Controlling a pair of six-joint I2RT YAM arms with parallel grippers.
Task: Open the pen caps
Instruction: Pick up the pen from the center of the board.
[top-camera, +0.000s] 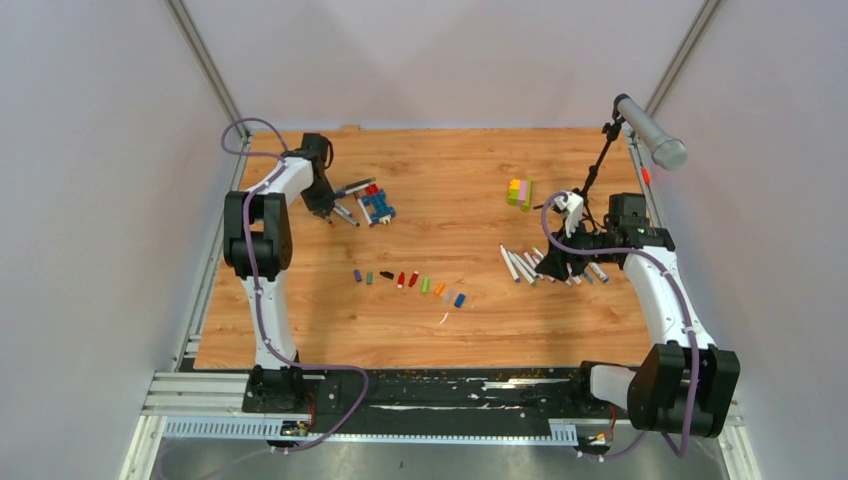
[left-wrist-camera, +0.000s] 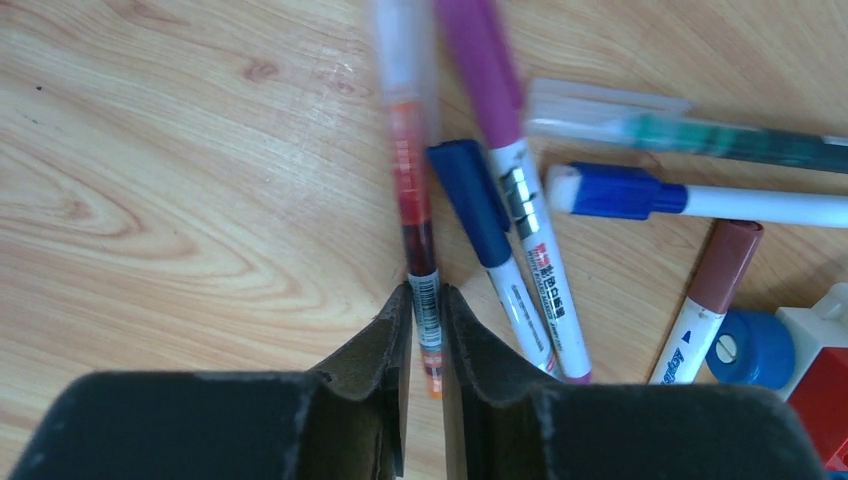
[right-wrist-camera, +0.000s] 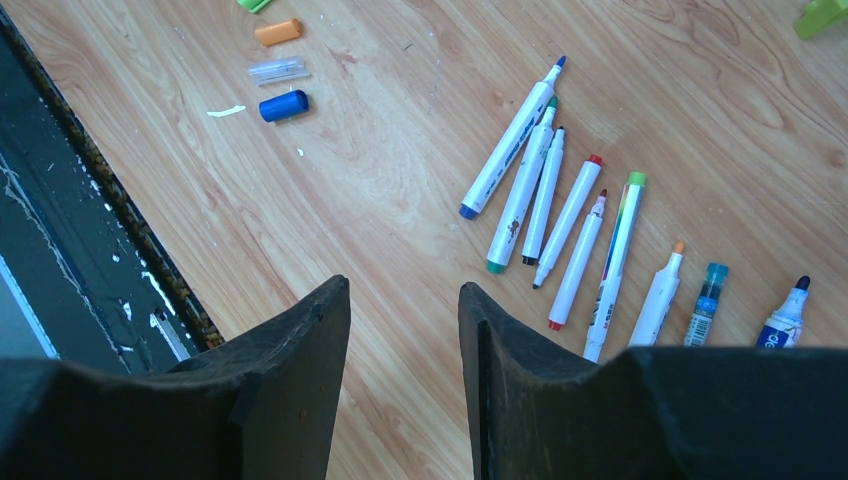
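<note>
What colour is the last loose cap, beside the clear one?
Blue: the cap shows best in the right wrist view.

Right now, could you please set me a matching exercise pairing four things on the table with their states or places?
1. left end effector
2. right end effector
3. blue cap
4. brown-capped pen

A. open, holding nothing
B. lying loose beside a clear cap
C. lying next to the toy bricks
D. closed on the red pen

Pairs: 1-D, 2-A, 3-B, 4-C.
</note>
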